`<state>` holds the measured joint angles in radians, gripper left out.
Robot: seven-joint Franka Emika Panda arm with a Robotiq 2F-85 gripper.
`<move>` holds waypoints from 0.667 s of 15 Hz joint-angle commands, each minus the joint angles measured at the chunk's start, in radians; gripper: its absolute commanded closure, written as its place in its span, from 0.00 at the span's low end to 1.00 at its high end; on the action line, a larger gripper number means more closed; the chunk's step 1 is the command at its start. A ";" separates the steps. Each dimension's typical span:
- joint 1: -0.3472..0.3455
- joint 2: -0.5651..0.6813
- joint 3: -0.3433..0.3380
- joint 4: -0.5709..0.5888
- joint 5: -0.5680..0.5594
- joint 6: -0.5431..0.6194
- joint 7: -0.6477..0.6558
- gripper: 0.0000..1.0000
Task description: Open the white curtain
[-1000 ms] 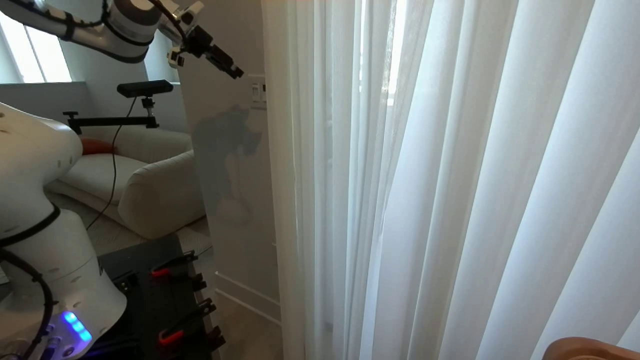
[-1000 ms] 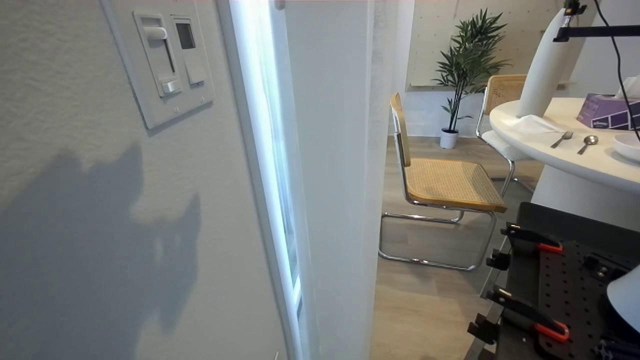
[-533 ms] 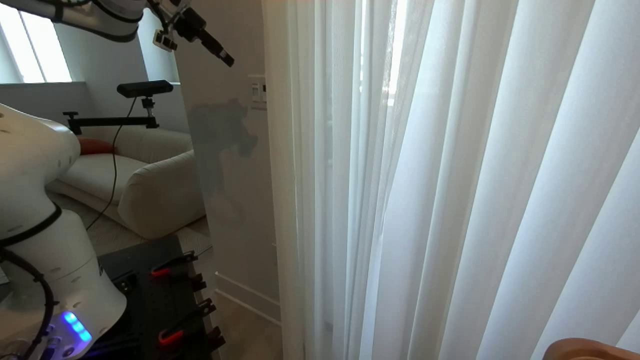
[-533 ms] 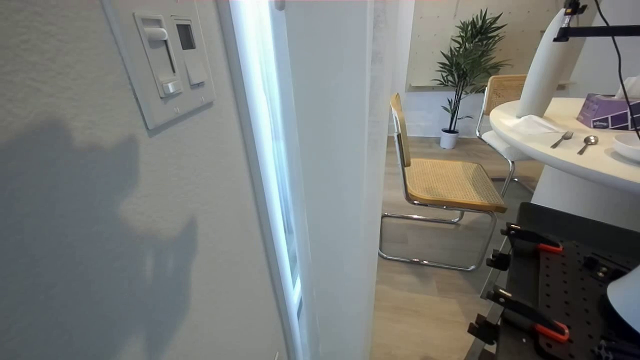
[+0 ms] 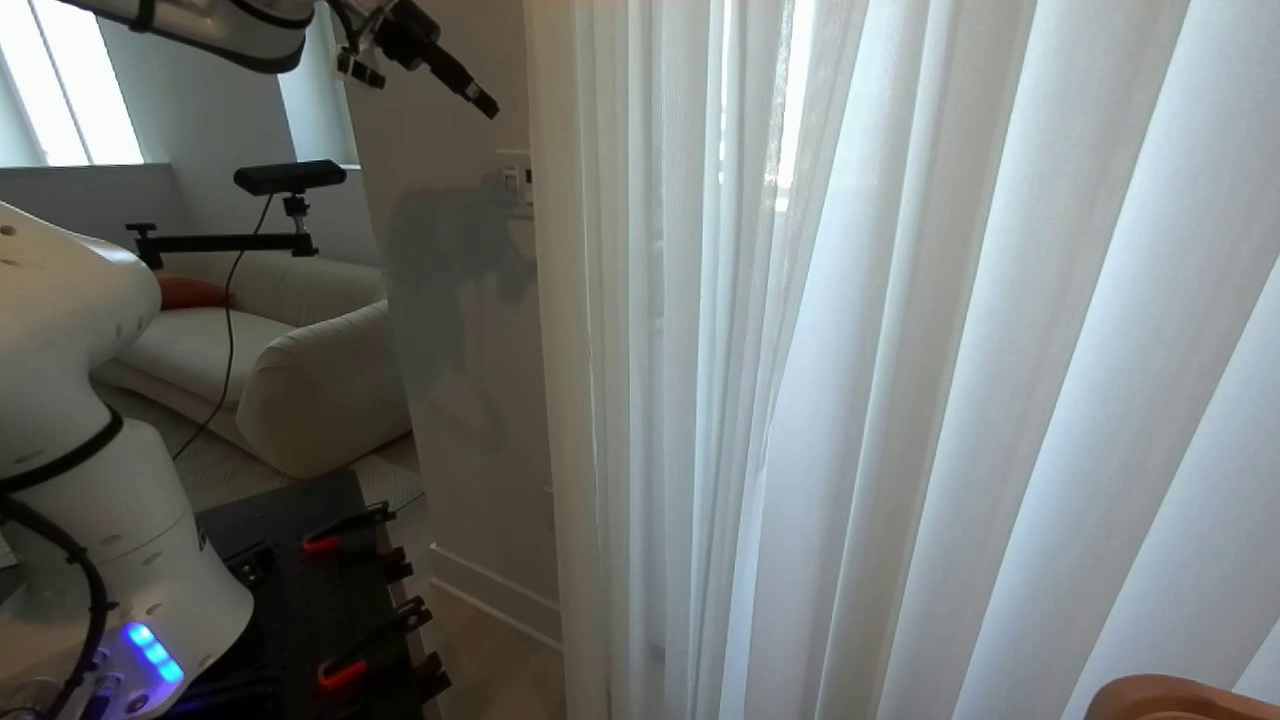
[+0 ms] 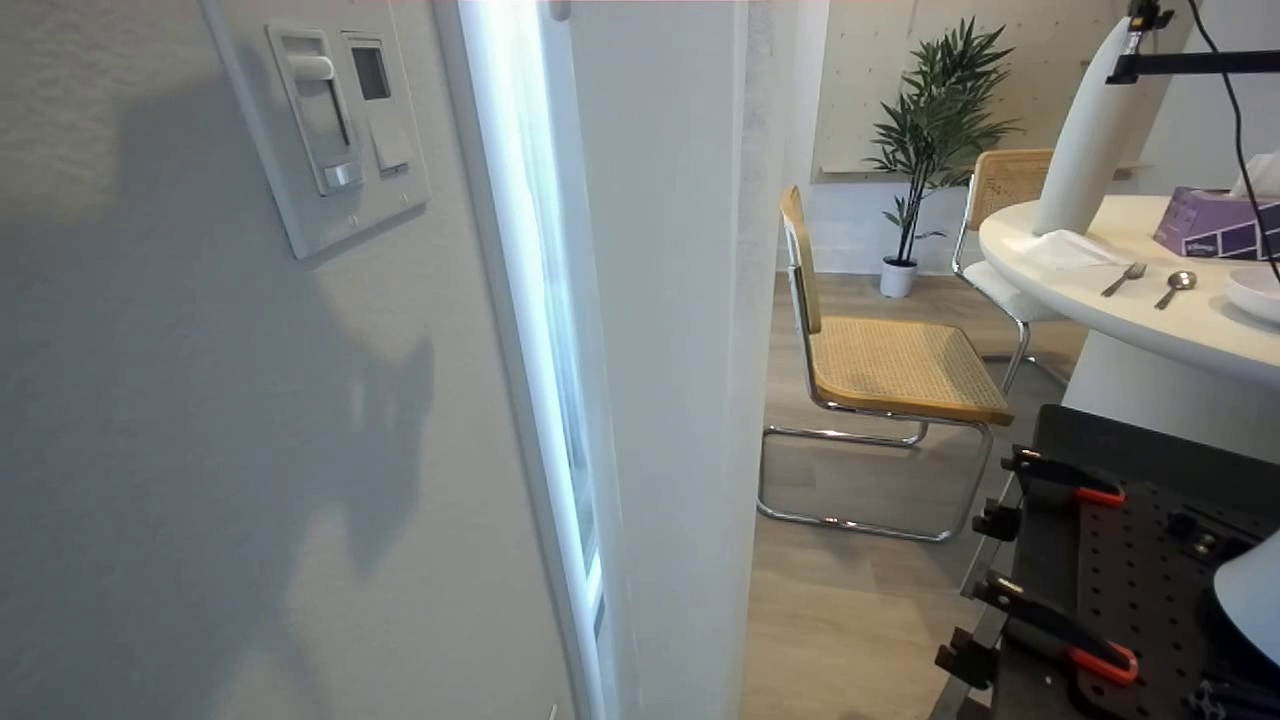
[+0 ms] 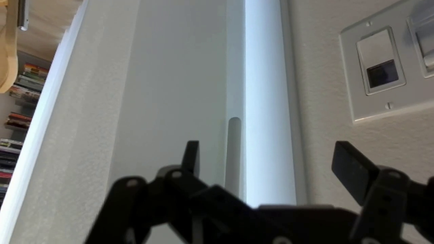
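1. The white curtain [image 5: 900,380] fills the right-hand part of an exterior view, hanging in long upright folds that run off the top and bottom; brighter patches show through its gathers.
2. The robot arm [image 5: 225,32] spans the top left there, its end angled down in front of a grey wall [image 5: 500,500]. The jaws are near the curtain's left edge, with a bit of wall showing between.
3. In the wrist view the jaws stand wide apart. Beyond the gap are a pale panel [image 7: 176,84] with a slot [image 7: 234,152] and a bright upright strip [image 7: 268,101]; I can't tell whether that strip is cloth or trim.
4. A light switch [image 7: 379,64] sits on the wall, right of the strip.
5. In an exterior view, a cane chair [image 6: 900,370] stands near a round tabletop [image 6: 1130,230] carrying a fork [image 6: 1124,279], a spoon [image 6: 1178,285] and a tissue box [image 6: 1210,222].
6. Beyond the arm is a pale sofa [image 5: 320,390] with a red cushion [image 5: 190,292].
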<state>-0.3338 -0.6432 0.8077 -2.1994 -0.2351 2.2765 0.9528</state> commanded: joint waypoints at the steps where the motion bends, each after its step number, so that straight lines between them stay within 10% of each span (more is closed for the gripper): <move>1: 0.007 0.057 -0.008 0.034 -0.091 0.010 0.070 0.00; 10: 0.018 0.087 -0.041 0.013 -0.269 0.085 0.175 0.00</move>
<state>-0.3304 -0.5871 0.7928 -2.1908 -0.4468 2.3303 1.0823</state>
